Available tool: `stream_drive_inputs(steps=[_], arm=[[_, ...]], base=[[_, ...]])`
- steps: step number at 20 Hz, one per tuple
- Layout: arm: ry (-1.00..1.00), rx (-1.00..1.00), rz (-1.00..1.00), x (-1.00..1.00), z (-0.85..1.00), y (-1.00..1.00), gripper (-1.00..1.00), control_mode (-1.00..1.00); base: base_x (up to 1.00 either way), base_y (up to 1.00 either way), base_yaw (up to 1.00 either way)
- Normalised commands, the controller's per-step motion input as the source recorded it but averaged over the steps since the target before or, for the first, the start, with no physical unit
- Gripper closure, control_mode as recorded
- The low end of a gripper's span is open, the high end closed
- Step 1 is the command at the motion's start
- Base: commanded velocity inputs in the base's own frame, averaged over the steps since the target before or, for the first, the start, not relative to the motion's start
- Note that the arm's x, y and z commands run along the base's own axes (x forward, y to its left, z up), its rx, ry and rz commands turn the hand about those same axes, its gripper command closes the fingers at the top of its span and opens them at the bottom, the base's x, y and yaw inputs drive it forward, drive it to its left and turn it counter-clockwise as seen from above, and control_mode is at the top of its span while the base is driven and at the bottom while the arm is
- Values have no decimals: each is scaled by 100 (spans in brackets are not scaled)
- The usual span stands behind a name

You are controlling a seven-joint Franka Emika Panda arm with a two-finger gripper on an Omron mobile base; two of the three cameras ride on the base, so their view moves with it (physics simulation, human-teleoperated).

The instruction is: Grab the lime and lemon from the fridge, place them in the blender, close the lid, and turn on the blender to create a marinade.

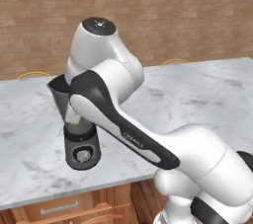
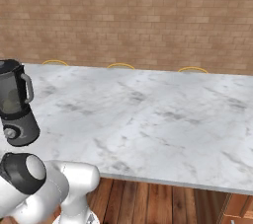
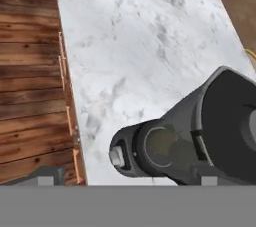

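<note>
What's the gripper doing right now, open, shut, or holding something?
Gripper: open, holding nothing; it hangs above the blender, whose lid is on the jug.

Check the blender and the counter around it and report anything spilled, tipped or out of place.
Nothing stands out. The blender stands upright on the marble counter, its jug seated squarely on the dark base, with the black lid on its mouth. No spill or stray item shows on the counter. The open gripper hangs above the jug, touching nothing.
</note>
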Motion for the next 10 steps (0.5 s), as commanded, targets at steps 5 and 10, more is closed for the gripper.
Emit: stream_drive_inputs(steps=[5,10], arm=[[-3,-1,-34,-38,-19,-35,-100,-100],[-14,0,-55,-38,-52,-18,-100,-100]], base=[[0,0,0],[0,0,0]])
